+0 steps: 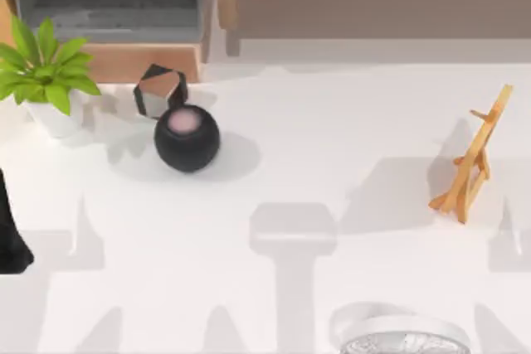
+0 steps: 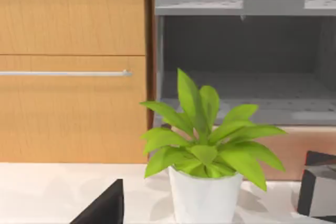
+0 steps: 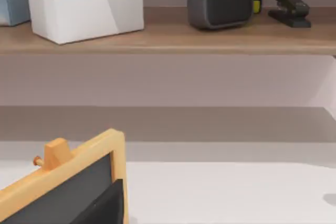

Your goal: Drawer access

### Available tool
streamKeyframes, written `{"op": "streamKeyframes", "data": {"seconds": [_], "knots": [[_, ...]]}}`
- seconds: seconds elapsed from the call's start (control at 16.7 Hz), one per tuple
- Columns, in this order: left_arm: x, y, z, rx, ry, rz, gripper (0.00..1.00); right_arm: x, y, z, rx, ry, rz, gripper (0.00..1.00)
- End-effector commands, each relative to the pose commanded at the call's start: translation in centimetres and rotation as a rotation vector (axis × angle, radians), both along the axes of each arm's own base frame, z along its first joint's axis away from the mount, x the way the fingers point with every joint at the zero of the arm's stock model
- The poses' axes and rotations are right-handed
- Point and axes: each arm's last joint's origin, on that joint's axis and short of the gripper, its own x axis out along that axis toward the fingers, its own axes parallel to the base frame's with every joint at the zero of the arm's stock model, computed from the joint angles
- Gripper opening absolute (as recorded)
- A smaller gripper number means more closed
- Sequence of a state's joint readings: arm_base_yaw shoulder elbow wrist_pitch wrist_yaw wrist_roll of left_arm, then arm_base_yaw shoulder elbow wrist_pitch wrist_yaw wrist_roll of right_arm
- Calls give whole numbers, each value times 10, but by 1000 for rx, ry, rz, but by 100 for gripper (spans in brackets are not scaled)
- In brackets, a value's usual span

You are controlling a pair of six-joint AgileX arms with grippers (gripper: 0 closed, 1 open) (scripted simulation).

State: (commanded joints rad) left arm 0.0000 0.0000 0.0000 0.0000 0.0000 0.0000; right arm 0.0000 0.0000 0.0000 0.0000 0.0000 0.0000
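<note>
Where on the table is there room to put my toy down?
The big bare patch of white table lies between the black ball speaker and the little wooden easel. It is crowded at the left back, where the potted plant, the black-and-white block and the speaker sit before the open shelf compartment.

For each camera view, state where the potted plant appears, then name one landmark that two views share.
Top view: potted plant at the table's far left, before the open shelf compartment.
Left wrist view: potted plant low, centre-right.
Right wrist view: not in it.
Shared landmark: the grey-walled shelf compartment behind it.
</note>
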Motion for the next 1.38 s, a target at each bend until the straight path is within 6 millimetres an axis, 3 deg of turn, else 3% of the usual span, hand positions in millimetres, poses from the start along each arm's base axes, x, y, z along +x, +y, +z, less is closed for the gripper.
{"op": "streamKeyframes", "data": {"seconds": [0.18, 0.48, 0.9, 1.14, 1.38], "knots": [[0, 0, 3, 1, -6, 2, 100, 0, 0, 0, 0, 0, 0, 100], [12, -5, 31, 1, -28, 9, 100, 0, 0, 0, 0, 0, 0, 100], [66, -30, 67, -3, -11, -1, 100, 0, 0, 0, 0, 0, 0, 100], [96, -48, 71, 0, 2, -2, 100, 0, 0, 0, 0, 0, 0, 100], [105, -54, 72, 0, 0, 0, 100, 0, 0, 0, 0, 0, 0, 100]]}}
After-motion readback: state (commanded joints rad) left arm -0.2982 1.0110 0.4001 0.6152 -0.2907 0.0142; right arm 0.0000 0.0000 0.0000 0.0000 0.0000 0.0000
